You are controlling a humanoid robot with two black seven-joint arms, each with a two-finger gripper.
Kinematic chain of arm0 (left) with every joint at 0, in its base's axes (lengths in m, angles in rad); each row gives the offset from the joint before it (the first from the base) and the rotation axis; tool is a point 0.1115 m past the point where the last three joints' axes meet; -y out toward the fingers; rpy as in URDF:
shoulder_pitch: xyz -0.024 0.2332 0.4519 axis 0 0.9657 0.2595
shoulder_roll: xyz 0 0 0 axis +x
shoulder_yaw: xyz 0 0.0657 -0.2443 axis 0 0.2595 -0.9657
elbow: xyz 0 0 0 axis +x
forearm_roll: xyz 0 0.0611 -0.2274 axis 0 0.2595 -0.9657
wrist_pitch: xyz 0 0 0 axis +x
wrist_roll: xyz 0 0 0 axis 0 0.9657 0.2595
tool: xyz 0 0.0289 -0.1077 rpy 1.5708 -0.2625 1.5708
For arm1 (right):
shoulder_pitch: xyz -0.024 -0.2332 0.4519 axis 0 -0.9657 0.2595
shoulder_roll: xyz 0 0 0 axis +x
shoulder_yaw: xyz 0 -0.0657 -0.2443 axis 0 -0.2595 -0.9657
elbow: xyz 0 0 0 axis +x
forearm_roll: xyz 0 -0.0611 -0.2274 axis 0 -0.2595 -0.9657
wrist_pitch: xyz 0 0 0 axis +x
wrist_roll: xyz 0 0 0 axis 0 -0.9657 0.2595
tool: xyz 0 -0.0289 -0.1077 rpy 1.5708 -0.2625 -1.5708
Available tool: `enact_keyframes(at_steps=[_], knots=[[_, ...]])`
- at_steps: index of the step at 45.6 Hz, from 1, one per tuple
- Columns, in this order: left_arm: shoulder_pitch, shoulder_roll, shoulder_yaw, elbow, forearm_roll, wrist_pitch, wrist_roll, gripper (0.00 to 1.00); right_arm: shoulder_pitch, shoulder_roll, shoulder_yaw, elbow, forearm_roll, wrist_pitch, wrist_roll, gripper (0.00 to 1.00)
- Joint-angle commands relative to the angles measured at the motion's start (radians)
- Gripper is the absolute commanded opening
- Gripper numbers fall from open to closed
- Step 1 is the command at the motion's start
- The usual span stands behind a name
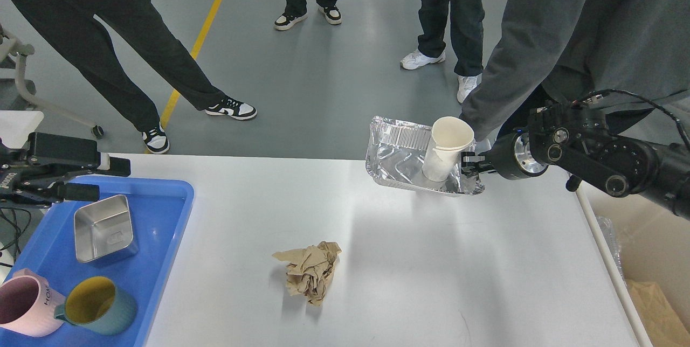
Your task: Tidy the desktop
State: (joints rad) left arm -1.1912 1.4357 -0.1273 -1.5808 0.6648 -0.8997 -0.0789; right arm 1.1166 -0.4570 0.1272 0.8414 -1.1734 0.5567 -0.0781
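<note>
At the far left, the left hand (105, 179) was held open above the blue tray (161, 228), where a steel tin (102, 228) and two mugs (64, 304) had been gathered. A crumpled paper (310, 271) was left mid-table (431, 282). Right of centre, the foil tray (401, 155) with a paper cup (444, 147) was gripped by the right hand (471, 164), probably for removal.

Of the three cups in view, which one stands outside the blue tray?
The white paper cup: it stands in the foil container held by the right gripper. The pink mug and teal mug sit in the blue tray.
</note>
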Motion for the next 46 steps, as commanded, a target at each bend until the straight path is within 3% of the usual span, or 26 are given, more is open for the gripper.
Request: enact_keyframes(at_steps=[1,46], knots=[[0.001,0.008,0.0,0.001,0.001,-0.015,-0.001,0.92,0.0,0.0,0.0,-0.001,0.0,0.0,0.0,0.0],[0.01,0.003,0.002,0.007,0.012,-0.012,-0.001,0.93,-0.003,0.0,-0.003,-0.004,-0.003,0.0,-0.002,0.0]])
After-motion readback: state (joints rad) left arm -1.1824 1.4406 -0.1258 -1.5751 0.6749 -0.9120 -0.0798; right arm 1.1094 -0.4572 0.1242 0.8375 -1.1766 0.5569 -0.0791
